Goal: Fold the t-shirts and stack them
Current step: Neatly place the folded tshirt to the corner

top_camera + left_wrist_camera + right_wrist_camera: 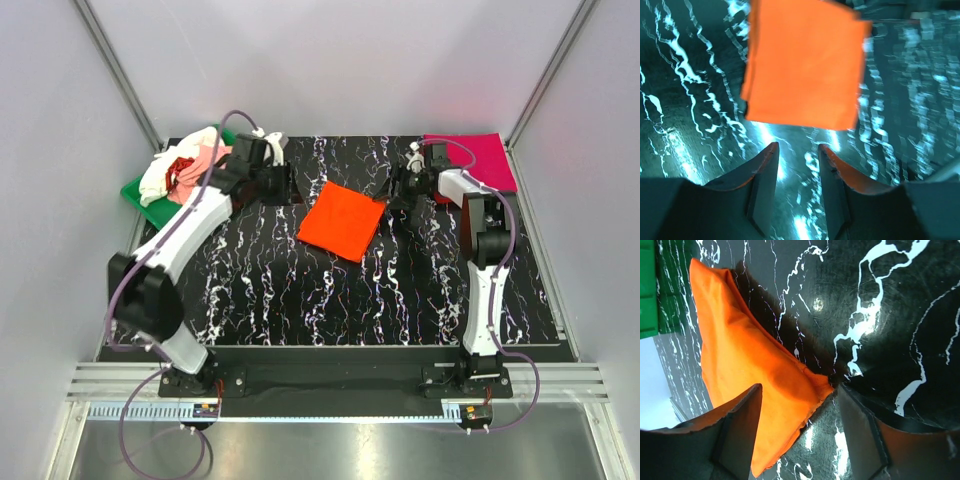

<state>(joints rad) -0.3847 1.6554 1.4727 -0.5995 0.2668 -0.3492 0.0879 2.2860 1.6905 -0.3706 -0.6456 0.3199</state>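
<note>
A folded bright orange t-shirt (341, 220) lies flat on the black marbled table, mid-back. My left gripper (283, 183) is just left of it, open and empty; in the left wrist view the gripper (797, 150) hovers over bare table a little short of the shirt's edge (802, 62). My right gripper (398, 188) is at the shirt's right corner, open; in the right wrist view the gripper (800, 395) has its fingers either side of the shirt's ribbed corner (750, 365). A folded magenta-pink t-shirt (470, 160) lies at the back right. White, pale pink and red t-shirts (185, 168) lie crumpled at the back left.
The crumpled shirts sit on a green plastic tray (140, 192) at the back left corner; its edge also shows in the right wrist view (649, 285). White walls and metal frame posts enclose the table on three sides.
</note>
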